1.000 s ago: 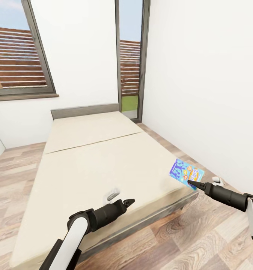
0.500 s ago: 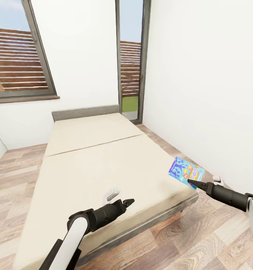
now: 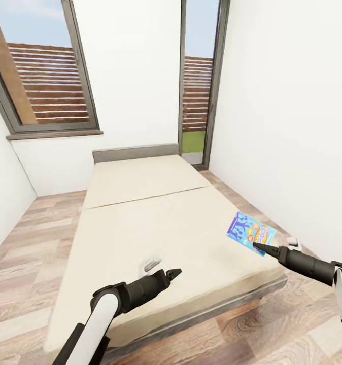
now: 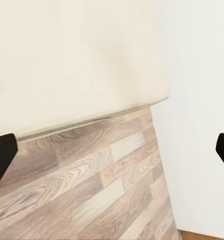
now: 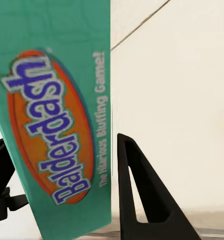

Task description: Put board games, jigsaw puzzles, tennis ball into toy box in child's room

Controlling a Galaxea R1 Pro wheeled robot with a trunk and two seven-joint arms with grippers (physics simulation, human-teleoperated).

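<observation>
The thin light blue board game box with bright cartoon print (image 3: pixel 251 233) is clamped in the right gripper (image 3: pixel 257 247), raised on edge over the near right corner of the bed, at about four o'clock in the head view. In the right wrist view its teal face reads "Balderdash" in an orange oval (image 5: pixel 57 125), and the two black fingers (image 5: pixel 141 195) sit on either side of the box, pinching it between them.

The low wide bed with plain cream-beige cover and thin dark frame edge (image 3: pixel 156 218) runs from the centre of the head view toward twelve o'clock, ending at a grey headboard (image 3: pixel 135 152). The small white-grey thing near the foot, at about six o'clock, is part of the robot's left wrist.

The left gripper (image 3: pixel 175 274) hovers over the foot of the bed at about six o'clock. In the left wrist view its black fingertips (image 4: pixel 2 155) stand wide apart with nothing between them, above the bed's edge (image 4: pixel 92 117) and the wood-plank floor (image 4: pixel 92 185).

A tall window (image 3: pixel 49 81) sits at eleven o'clock and a narrow glazed door (image 3: pixel 199 86) at one o'clock in the white walls.
</observation>
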